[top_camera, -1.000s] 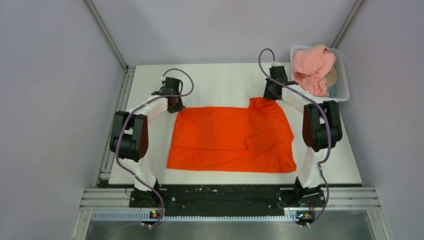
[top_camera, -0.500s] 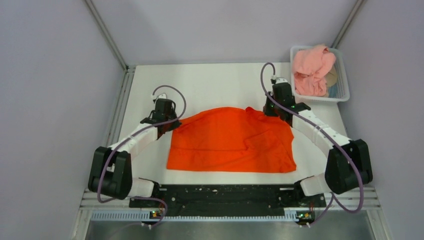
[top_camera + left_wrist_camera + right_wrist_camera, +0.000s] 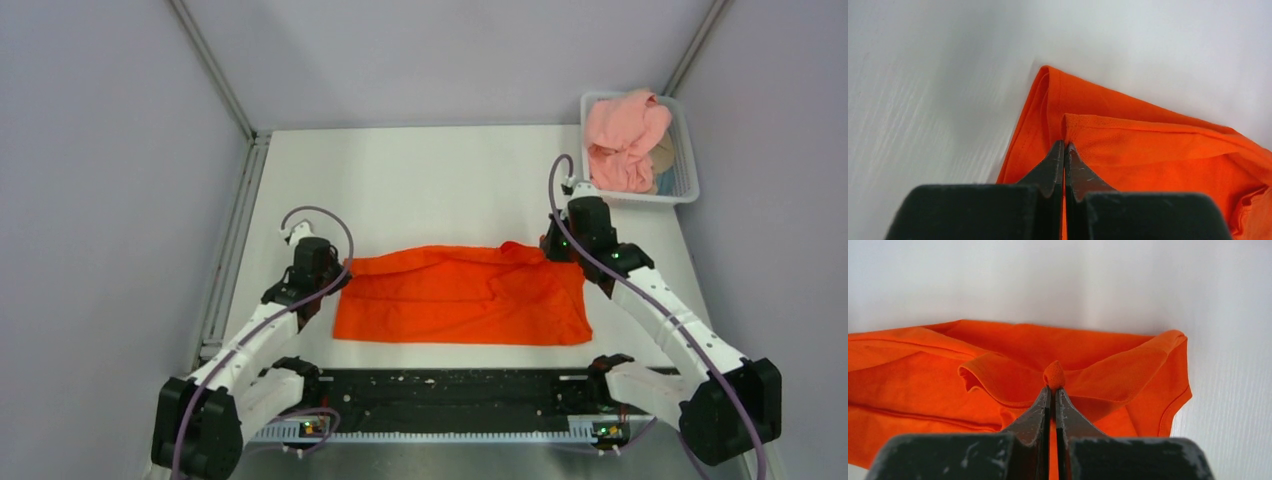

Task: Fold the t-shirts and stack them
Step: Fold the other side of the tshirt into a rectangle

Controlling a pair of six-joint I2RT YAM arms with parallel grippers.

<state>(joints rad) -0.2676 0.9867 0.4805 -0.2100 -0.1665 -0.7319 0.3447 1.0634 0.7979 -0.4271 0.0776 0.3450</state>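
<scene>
Still dragging far edge of orange-red t-shirt (image 3: 460, 305) nearward, left gripper (image 3: 1064, 146) and right gripper (image 3: 1052, 390) clamped on it: fold underway.

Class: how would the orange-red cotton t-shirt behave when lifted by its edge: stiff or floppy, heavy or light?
Probably floppy: the orange-red cotton t-shirt droops in folds between the left tool and right tool. Likely light: small pinches of hem hold it. Creases show, so pushing would probably bunch it.

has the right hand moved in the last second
Yes, the right hand came nearer the arm bases, away from the basket, dragging the orange t-shirt edge along.
</scene>
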